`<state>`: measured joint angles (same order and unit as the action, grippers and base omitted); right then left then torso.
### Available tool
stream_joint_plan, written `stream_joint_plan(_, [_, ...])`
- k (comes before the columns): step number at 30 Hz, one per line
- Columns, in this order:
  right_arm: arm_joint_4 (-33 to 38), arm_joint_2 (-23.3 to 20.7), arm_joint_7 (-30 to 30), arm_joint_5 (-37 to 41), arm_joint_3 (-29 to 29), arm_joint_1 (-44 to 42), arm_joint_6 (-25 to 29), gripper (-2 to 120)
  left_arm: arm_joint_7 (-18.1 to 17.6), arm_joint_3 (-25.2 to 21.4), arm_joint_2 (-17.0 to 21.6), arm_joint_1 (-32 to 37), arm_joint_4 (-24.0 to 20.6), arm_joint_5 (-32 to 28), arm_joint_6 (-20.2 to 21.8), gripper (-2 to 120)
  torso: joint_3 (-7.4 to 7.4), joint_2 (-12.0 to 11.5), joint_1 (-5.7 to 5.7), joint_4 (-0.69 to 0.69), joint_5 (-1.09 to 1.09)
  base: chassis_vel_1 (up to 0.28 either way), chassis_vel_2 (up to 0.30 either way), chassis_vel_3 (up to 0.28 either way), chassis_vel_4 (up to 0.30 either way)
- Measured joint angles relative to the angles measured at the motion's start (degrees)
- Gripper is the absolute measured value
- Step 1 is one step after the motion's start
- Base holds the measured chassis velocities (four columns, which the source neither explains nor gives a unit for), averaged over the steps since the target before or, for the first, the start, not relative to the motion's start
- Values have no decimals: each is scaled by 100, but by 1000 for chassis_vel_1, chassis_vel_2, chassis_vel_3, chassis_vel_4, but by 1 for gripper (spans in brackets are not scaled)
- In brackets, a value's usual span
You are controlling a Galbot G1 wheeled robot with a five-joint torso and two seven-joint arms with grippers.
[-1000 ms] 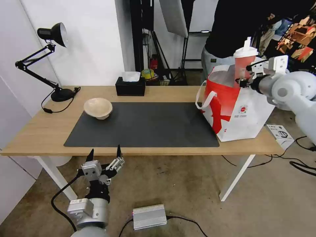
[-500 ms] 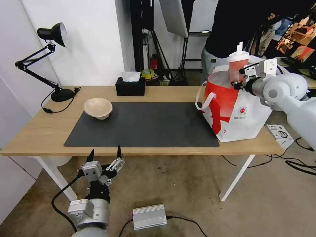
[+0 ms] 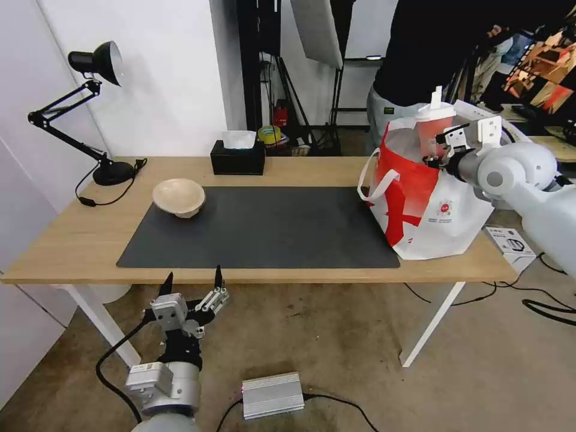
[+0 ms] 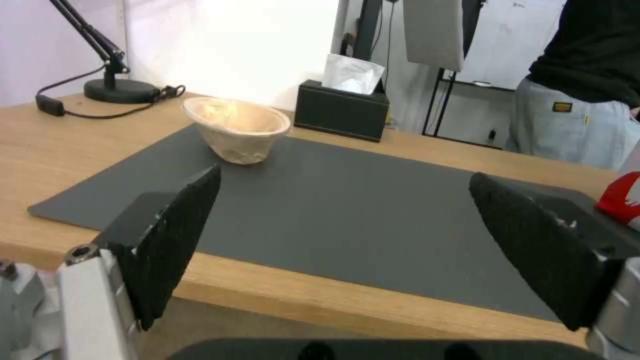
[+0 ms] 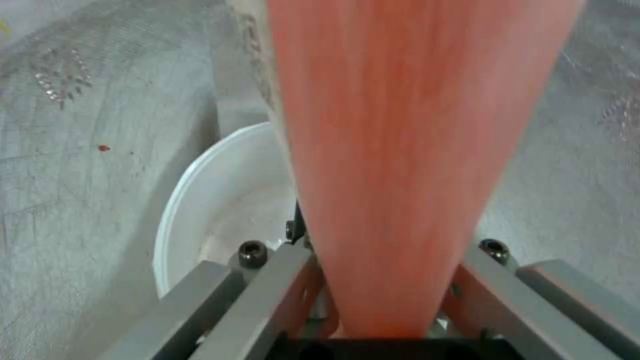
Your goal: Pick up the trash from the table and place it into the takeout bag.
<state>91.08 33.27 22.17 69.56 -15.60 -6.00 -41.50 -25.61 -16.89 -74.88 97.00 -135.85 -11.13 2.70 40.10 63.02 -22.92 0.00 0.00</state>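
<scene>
My right gripper (image 3: 441,149) is shut on the tall red cup (image 3: 433,129) with its white domed lid, and the cup's lower part hangs inside the open mouth of the takeout bag (image 3: 441,210) at the table's right end. In the right wrist view the cup (image 5: 413,150) hangs above a white bowl (image 5: 213,205) lying on the bag's foil lining (image 5: 93,100). A shallow beige bowl (image 3: 179,197) sits on the far left corner of the grey mat (image 3: 270,228). My left gripper (image 3: 192,287) waits open in front of the table, higher than its top, facing the beige bowl (image 4: 237,127).
A black tissue box (image 3: 237,157) stands at the table's back edge and a black desk lamp (image 3: 90,114) at the back left. A person in black stands behind the bag. A silver box (image 3: 273,394) and cables lie on the floor.
My right gripper has lowered the red cup a little further into the bag's mouth. The bag's top has shifted a little. The left arm has stayed put.
</scene>
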Motion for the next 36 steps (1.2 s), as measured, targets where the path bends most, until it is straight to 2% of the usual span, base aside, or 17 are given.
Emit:
stream_joint_plan(2, [4, 0, 25, 2, -12, 44, 0, 14, 0, -16, -5, -7, 0, -2, 0, 100, 0, 0, 0, 0, 0, 0, 0, 0, 0])
stream_joint_plan(3, [4, 0, 25, 2, -12, 44, 0, 14, 0, -16, -5, -7, 0, -2, 0, 100, 0, 0, 0, 0, 0, 0, 0, 0, 0])
stream_joint_plan(7, [-13, -43, 32, 9, -91, 145, 1, 35, -5, -52, -8, -57, 0, -21, 0, 100, 0, 0, 0, 0, 0, 0, 0, 0, 0])
stream_joint_plan(9, [-10, -59, 32, 12, -104, 164, 1, 37, -8, -55, 2, -64, 2, -24, 0, 100, 0, 0, 0, 0, 0, 0, 0, 0, 0])
stream_joint_plan(11, [20, -94, 33, 18, -136, 205, 1, 48, -11, -50, 31, -65, 3, -26, 0, 100, 0, 0, 0, 0, 0, 0, 0, 0, 0])
stream_joint_plan(12, [20, -94, 33, 18, -136, 205, 1, 48, -11, -50, 31, -65, 3, -26, 0, 100, 0, 0, 0, 0, 0, 0, 0, 0, 0])
stream_joint_plan(16, [45, -166, 42, 34, -203, 271, 1, 65, -14, -29, 44, -53, 7, -26, 0, 100, 0, 0, 0, 0, 0, 0, 0, 0, 0])
stream_joint_plan(17, [45, -166, 42, 34, -203, 271, 1, 65, -14, -29, 44, -53, 7, -26, 0, 100, 0, 0, 0, 0, 0, 0, 0, 0, 0])
stream_joint_plan(22, [118, -265, -31, 38, -281, 317, 1, 88, -12, 1, 49, -64, 14, -17, -3, 100, 0, 0, 0, 0, 0, 0, 0, 0, 0])
stream_joint_plan(23, [118, -265, -31, 38, -281, 317, 1, 88, -12, 1, 49, -64, 14, -17, -3, 100, 0, 0, 0, 0, 0, 0, 0, 0, 0])
stream_joint_plan(25, [127, -268, -51, 35, -288, 320, 1, 96, -13, 2, 56, -68, 19, -17, -4, 100, 0, 0, 0, 0, 0, 0, 0, 0, 0])
stream_joint_plan(36, [127, -200, -38, 30, -241, 328, 1, 100, -12, 6, 66, -61, 46, -17, -7, 100, 0, 0, 0, 0, 0, 0, 0, 0, 0])
